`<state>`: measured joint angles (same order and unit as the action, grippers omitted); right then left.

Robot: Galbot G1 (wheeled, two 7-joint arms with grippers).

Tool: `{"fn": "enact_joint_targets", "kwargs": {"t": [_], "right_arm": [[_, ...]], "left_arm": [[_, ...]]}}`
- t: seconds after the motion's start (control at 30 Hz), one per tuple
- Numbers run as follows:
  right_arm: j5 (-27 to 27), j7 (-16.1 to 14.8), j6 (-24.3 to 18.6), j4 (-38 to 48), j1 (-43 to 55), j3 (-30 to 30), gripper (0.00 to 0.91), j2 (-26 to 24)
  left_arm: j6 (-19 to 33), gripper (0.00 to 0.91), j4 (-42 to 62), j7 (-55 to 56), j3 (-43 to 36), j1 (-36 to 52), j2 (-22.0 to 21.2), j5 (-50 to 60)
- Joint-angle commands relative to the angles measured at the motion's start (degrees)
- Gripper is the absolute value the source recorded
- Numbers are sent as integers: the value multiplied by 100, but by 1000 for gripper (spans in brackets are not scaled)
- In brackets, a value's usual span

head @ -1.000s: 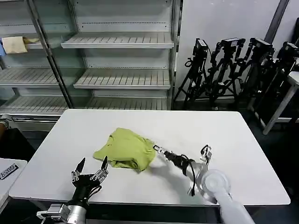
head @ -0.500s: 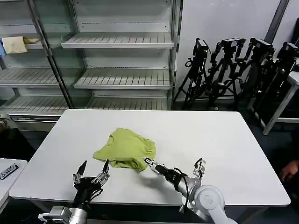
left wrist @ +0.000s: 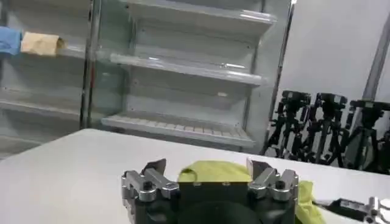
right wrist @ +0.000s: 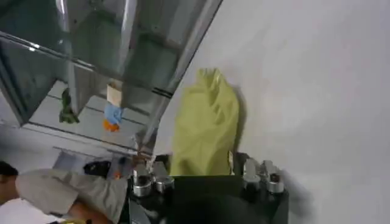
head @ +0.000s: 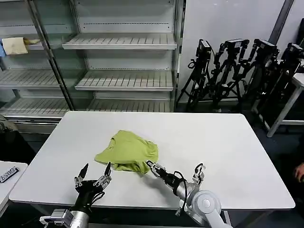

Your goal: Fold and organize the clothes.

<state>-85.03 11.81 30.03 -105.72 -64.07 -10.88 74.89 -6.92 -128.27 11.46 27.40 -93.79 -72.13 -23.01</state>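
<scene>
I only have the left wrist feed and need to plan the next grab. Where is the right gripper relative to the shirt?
Observer: The right gripper sits at the near right edge of the crumpled T-shirt.
Operator: And my left gripper?
Observer: The left gripper is open, near the table's front edge, apart from the shirt.
Operator: Shirt folded?
Observer: No, bunched in a heap.

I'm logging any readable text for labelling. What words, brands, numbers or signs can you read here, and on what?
T-shirt: plain, no print.
Dark label with pale lettering on the white side surface at the robot's left: too small and cut off to read.
Nothing else legible.
</scene>
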Motion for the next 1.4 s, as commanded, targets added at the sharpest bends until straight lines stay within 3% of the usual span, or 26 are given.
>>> {"fn": "enact_joint_targets", "kwargs": {"t": [0.03, 0.3, 0.5, 1.0, 1.17, 1.4], "right_arm": [[-39, 11, -30, 113, -44, 57, 0, 55], [25, 4, -24, 23, -26, 126, 0, -8], [67, -39, 19, -218, -167, 34, 0, -365], [65, -347, 306, -783, -818, -716, 0, -1337], [-37, -476, 315, -760, -1063, -1317, 0, -1870], [-3, -414, 319, -567, -959, -1585, 0, -1884]], "left_arm": [[-3, 907, 34, 3, -39, 26, -6, -1], [1, 907, 62, 4, -74, 42, -11, -4], [15, 907, 62, 7, -76, 20, -12, -14], [14, 907, -33, 9, -213, 0, -33, 30], [31, 907, -77, 4, -219, -47, -28, 30], [36, 907, -59, 7, -341, -16, -83, 106]]}}
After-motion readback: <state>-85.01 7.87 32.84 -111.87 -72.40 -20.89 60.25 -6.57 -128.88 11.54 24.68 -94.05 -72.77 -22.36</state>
